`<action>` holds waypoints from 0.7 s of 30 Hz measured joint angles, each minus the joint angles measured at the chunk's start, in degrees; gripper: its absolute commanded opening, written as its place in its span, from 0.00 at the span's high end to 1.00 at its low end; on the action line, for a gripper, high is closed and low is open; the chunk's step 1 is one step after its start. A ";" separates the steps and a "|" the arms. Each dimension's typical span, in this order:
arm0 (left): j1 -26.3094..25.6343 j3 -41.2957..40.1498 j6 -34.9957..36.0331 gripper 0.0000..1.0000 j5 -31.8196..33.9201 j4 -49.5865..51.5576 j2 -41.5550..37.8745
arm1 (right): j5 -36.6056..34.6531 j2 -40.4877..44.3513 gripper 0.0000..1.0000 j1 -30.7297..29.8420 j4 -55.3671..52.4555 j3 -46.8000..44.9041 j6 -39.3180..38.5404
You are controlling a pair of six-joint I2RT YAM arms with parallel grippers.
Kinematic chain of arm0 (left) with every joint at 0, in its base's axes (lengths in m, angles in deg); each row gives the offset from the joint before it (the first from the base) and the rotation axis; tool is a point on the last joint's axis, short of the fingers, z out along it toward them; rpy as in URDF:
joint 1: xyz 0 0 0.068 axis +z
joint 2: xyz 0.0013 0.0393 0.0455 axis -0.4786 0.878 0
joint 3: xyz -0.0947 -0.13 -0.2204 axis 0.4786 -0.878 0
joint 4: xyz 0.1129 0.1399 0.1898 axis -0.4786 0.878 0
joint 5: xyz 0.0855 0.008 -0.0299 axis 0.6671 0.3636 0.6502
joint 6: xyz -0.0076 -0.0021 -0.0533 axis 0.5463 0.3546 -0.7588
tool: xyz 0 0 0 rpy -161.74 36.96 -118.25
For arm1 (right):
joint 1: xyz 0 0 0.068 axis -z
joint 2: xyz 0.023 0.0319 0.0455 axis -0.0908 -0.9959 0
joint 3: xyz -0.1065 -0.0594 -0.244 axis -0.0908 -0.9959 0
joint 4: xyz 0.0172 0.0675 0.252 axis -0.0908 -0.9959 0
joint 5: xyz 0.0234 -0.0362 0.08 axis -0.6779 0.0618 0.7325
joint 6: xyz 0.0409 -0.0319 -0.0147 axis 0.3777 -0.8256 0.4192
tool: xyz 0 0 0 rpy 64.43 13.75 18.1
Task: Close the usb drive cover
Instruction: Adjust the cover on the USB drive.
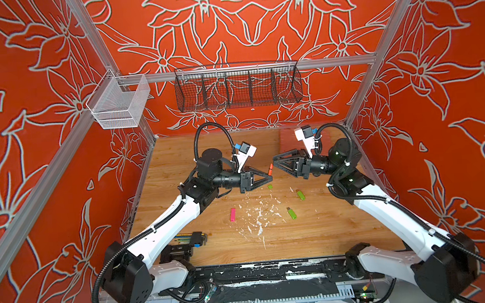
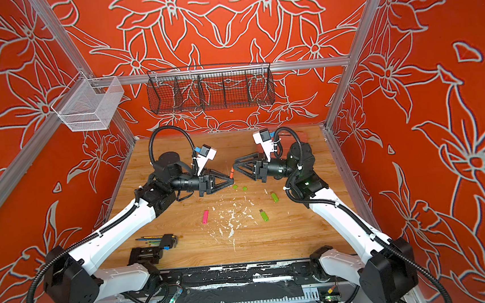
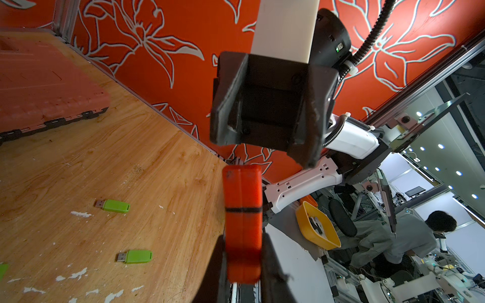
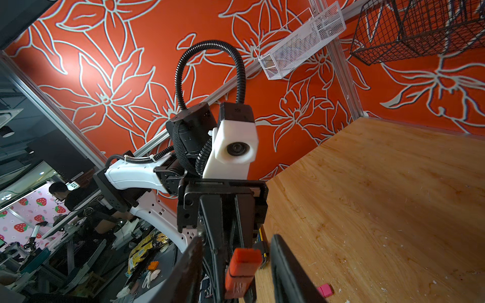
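Left wrist view: the left jaws are pressed shut on one end of the orange usb drive [image 3: 242,223], gripping it by its two flat sides, and the rest of it sticks out past their tips. A thin dark seam runs across the drive where cap meets body, with no plug showing.

In the right wrist view the right jaws stand parted. The free end of the drive sits at their mouth with a gap on either side, so it touches neither. In both top views the two arms meet tip to tip. The drive is held in the air over the middle of the counter [image 1: 316,235], somewhat nearer its far edge.

Just under the left jaws, two small green pieces [image 2: 235,186] lie on the wood. Between the middle and the right edge lie two green usb drives, one [image 1: 300,195] farther back and one [image 1: 292,213] nearer the front, both with bare metal plugs. A pink usb drive [image 1: 233,214] lies left of the middle, among white flecks [image 1: 258,216] scattered on the wood.

A red case [image 3: 47,86] lies flat in the far right corner. A set of hex keys [image 1: 195,238] lies near the left edge toward the front.
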 measured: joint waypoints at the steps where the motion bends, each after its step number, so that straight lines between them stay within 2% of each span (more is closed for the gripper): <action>1: 0.00 0.00 -0.07 0.97 0.00 0.00 0.00 | -0.02 -0.33 0.57 -0.22 -0.55 0.04 -0.39; 21: -0.28 0.00 -0.55 0.97 0.07 -0.02 0.31 | -0.02 -1.90 0.62 -0.72 -2.10 0.11 -1.57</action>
